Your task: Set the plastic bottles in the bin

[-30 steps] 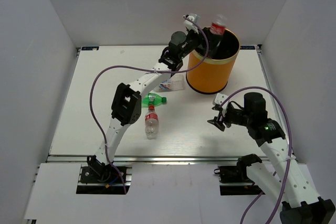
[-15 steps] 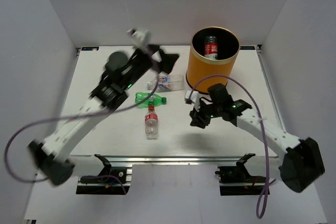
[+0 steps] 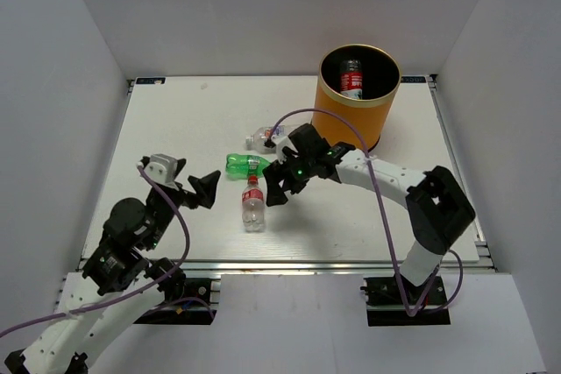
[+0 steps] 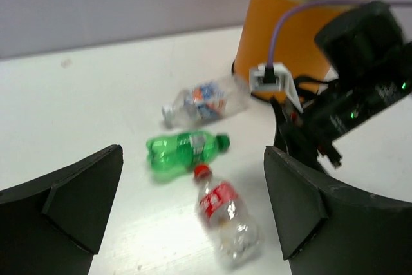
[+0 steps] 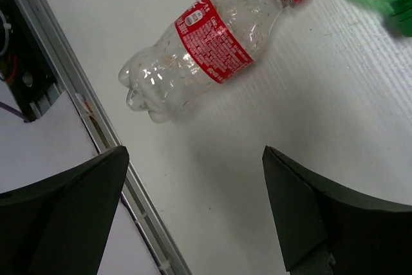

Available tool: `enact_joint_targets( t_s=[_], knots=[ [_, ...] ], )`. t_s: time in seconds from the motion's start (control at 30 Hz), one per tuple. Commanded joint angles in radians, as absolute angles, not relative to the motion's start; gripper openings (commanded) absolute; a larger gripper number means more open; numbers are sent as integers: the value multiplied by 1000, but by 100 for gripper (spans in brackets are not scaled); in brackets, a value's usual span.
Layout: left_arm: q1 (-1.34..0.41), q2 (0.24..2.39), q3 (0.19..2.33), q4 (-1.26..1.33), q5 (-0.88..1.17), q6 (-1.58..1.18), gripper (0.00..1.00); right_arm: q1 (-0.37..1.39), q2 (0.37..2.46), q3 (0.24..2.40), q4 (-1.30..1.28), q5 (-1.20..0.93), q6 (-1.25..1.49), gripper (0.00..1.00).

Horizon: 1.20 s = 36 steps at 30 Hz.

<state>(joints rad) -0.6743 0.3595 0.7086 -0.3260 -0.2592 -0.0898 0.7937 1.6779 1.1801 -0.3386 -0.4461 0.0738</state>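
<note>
The orange bin (image 3: 351,120) stands at the back right with one red-labelled bottle (image 3: 351,79) inside it. Three plastic bottles lie on the table: a clear one with a blue and orange label (image 3: 267,137), a green one (image 3: 248,164), and a clear one with a red cap and label (image 3: 252,203). My right gripper (image 3: 273,187) is open and empty just right of the red-capped bottle (image 5: 206,49), which lies ahead of its fingers. My left gripper (image 3: 195,192) is open and empty to the left of the bottles, facing them (image 4: 225,214).
The table's front metal rail (image 5: 96,133) runs close to the red-capped bottle. The right arm (image 4: 347,104) reaches across in front of the bin (image 4: 302,24). White walls enclose the table on three sides.
The left arm has swung back from the bin to the near left of the table, leaving a bottle in the bin. The right arm has reached left to the red-capped bottle.
</note>
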Motion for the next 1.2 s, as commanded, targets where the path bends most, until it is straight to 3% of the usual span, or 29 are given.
enact_joint_targets(
  t_s=[0.0,0.37,0.87,0.97,1.0,1.1,1.13,1.17],
  knots=[
    [-670,322,672,-350,-262,-80,100,828,1733,1213,-256,-391,235,90],
    [-670,324,672,-368,-230,-80,100,939,1873,1318,-166,-224,440,90],
    [-670,304,663,-359,-221,-80,100,1029,2051,1430,-288,115,368,90],
    [-670,330,653,-359,-230,-80,100,1043,2063,1431,-287,158,277,81],
    [-670,343,653,-347,-230,-89,100,1045,2056,1424,-287,144,264,62],
    [-670,440,664,-377,-274,-141,100,1035,2013,1388,-275,36,180,28],
    [-670,474,675,-393,-305,-159,100,1035,2002,1379,-281,20,163,10],
    [-670,507,699,-431,-334,-182,100,1037,1968,1355,-278,9,125,4]
  ],
)
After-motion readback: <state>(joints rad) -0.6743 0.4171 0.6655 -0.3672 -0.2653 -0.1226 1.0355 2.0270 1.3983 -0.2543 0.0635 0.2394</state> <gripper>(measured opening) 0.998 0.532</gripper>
